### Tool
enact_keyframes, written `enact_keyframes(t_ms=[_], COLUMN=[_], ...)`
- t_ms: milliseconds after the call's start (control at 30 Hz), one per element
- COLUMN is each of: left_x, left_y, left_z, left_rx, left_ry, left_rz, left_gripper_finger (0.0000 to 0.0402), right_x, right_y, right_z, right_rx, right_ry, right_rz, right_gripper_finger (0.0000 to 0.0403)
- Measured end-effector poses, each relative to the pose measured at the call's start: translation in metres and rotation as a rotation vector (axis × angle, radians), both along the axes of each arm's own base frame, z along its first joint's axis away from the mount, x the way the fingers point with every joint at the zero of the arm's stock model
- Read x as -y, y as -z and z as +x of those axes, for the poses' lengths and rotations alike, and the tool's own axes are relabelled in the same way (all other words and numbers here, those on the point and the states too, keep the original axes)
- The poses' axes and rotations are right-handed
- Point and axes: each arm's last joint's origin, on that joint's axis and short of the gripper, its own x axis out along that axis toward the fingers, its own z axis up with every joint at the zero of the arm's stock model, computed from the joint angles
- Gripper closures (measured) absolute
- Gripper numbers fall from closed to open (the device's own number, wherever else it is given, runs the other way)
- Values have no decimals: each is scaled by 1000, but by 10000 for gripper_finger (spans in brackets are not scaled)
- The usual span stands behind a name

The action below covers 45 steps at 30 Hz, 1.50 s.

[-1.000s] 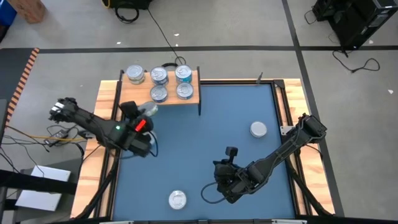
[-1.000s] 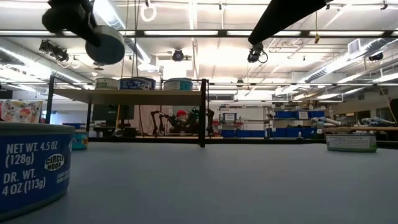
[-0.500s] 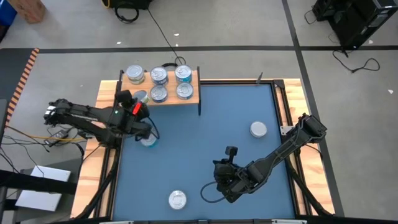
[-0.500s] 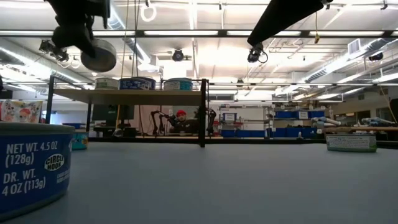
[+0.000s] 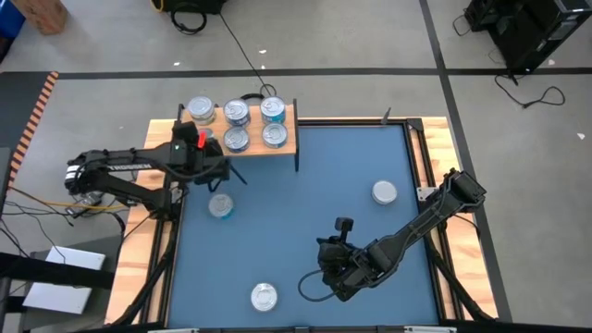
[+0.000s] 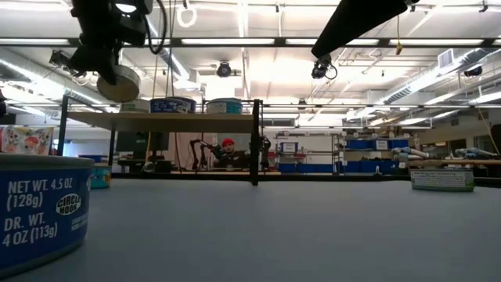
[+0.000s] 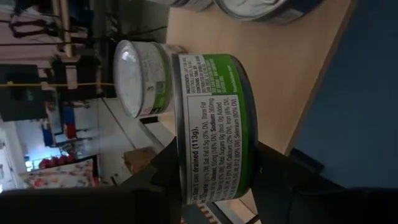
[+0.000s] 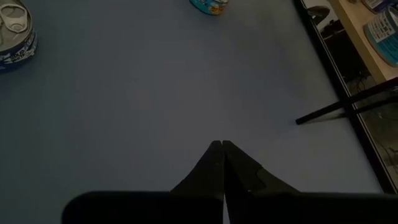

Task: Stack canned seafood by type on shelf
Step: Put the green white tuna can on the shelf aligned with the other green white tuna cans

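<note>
Left wrist view, green-label can (image 7: 214, 127) clamped in left pincer (image 7: 211, 177)

Near can (image 6: 43, 207): "NET WT. 4.5 OZ (128g)", "DR. WT. 4 OZ (113g)". Green-label can (image 7: 214, 127): "drained (113g)".

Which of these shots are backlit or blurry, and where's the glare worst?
Low view: bright ceiling lights wash out the top, so the left gripper and its can read as silhouettes; the near can looks soft. Left wrist view: the held can's label is legible, the room behind dim and a bit blurry. High view: evenly lit.
</note>
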Motion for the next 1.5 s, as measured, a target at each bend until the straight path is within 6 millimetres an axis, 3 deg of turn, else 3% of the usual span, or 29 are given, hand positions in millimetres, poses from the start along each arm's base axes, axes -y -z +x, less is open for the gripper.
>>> enact_keyframes(t_ms=[500, 800, 1067, 1500], left_x=[-39, -48, -47, -52], left_y=[9, 12, 13, 13], left_z=[5, 6, 7, 6], left_rx=[-69, -76, -63, -71], left_ry=[-78, -100, -96, -102], left_rz=[-115, -145, -180, -185], left_gripper_finger=[259, 259, 163, 148], right_x=[0, 0, 0, 0], right_y=[0, 0, 0, 0], right_z=[0, 0, 0, 0], right_rx=[-1, -3, -4, -6], right_ry=[-5, -6, -7, -8], right_rz=[-3, 0, 2, 4], right_gripper_finger=[398, 398, 397, 397])
